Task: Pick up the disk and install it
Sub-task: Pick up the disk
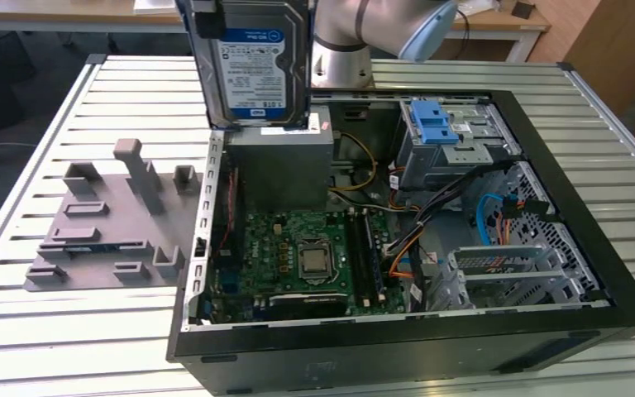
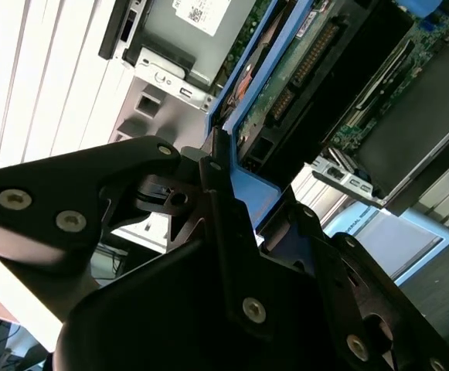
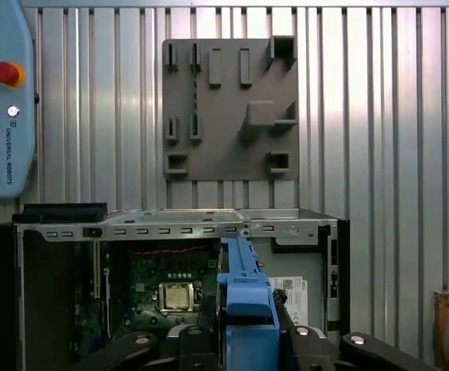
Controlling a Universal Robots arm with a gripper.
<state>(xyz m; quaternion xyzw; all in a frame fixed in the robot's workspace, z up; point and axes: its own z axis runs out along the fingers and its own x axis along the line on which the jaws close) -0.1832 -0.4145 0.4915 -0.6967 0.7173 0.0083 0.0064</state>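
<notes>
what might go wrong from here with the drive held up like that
1. The end effector holds the flat silver-metal disk with blue plastic side rails upright above the open black computer case; a slip could drop it onto the grey power supply box or green motherboard.
2. Loose black and orange cables lie beside the metal drive cage with the blue latch and might snag the disk.
</notes>
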